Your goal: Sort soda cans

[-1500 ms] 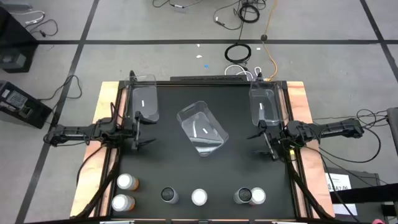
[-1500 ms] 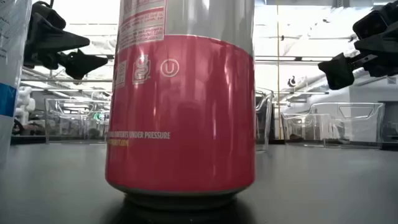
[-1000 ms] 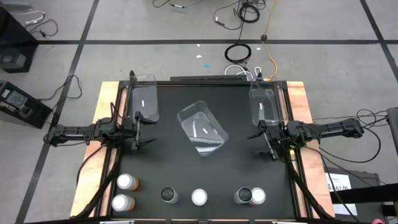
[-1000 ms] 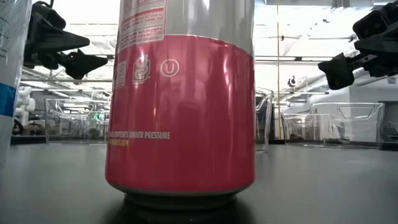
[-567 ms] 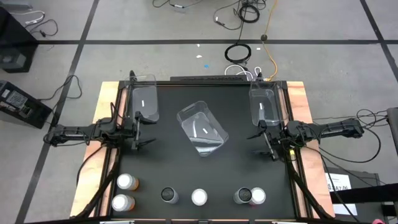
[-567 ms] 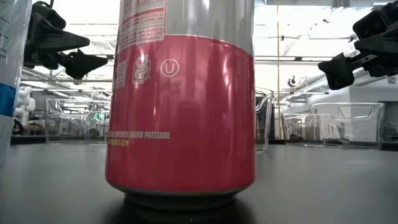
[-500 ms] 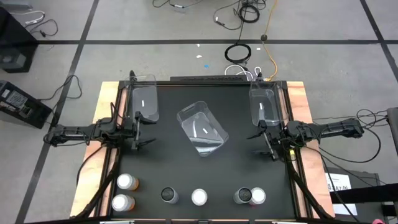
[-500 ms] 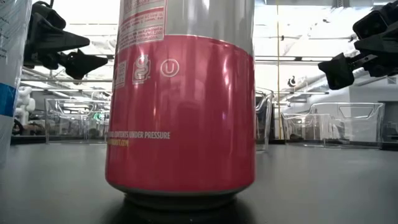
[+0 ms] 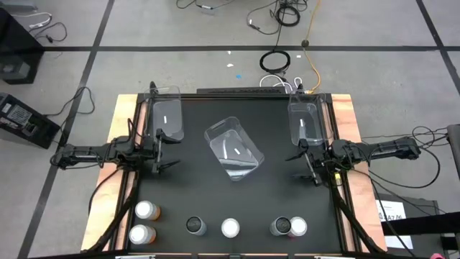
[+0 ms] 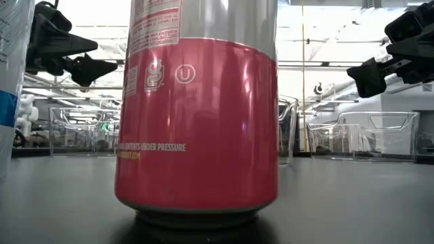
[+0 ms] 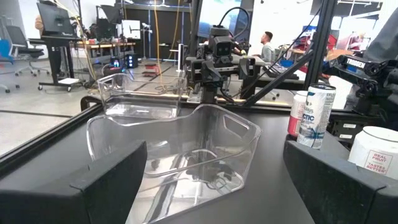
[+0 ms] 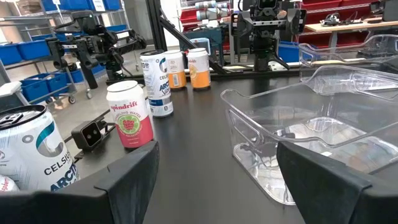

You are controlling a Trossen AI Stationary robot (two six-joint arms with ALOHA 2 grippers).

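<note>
Left gripper (image 9: 167,152) held at the mat's left edge, fingers spread and empty, three clear bins (image 9: 233,149) set across the far and middle mat, six cans (image 9: 230,228) lined along the near edge, untouched, right gripper (image 9: 305,162) held at the right edge, likewise spread and empty.

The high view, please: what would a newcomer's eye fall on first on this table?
Probably the clear plastic bin lying askew mid-table, while two more bins sit square in the far corners. Next, the six soda cans standing along the near edge, none yet sorted. The left end effector and right end effector hover open at either side, holding nothing.
</note>
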